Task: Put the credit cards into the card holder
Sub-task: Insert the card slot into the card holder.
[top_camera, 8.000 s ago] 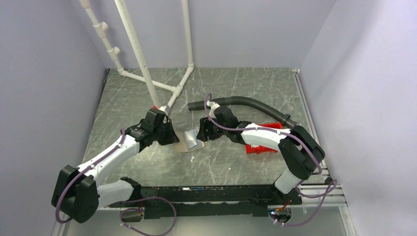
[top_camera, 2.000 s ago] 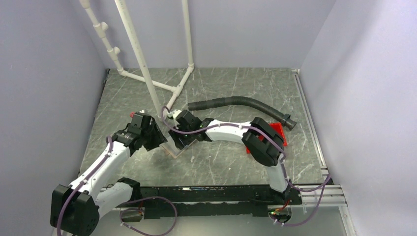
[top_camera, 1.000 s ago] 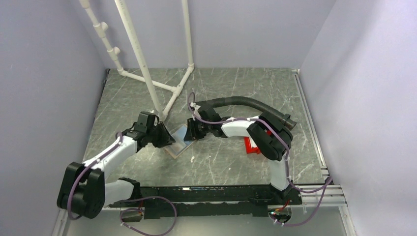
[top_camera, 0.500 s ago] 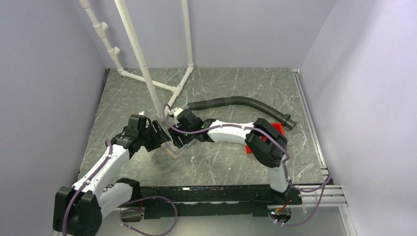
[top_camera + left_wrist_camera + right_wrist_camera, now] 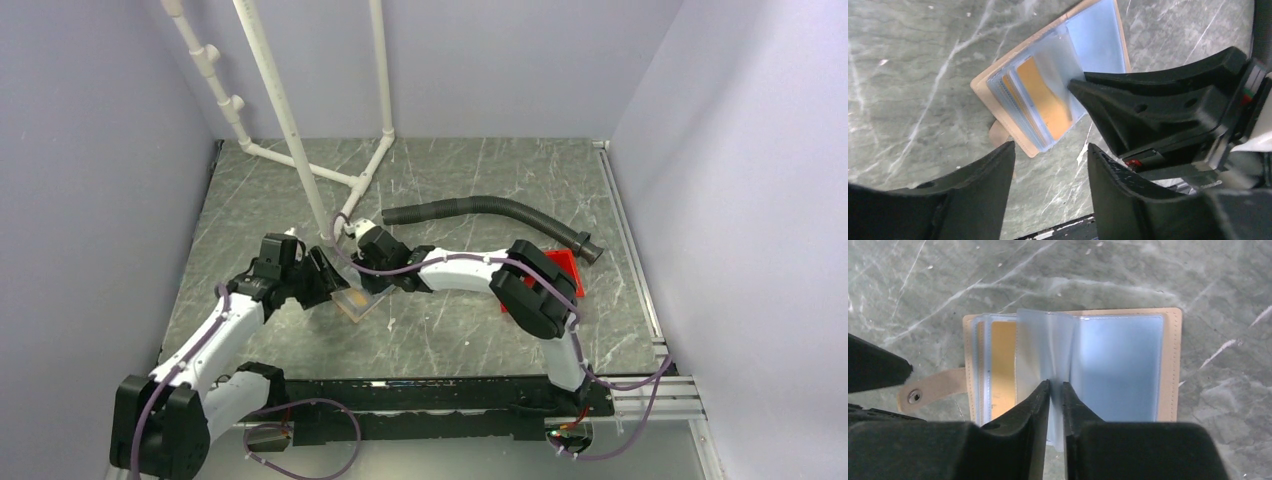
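- Top view: the card holder [image 5: 357,300] lies open on the table [image 5: 480,330], left of frame centre.
- Left wrist: the left gripper [image 5: 1050,147] has its fingers apart and empty, low in frame below the card holder; an orange card [image 5: 1045,102] sits sleeved.
- Right wrist: the right gripper [image 5: 1056,385] is clamped on a clear sleeve [image 5: 1045,340] at frame centre.

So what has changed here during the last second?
The right gripper moved left over the card holder and closed on its clear sleeve. The left gripper opened beside it. The card holder, red bin and hose stayed in place.
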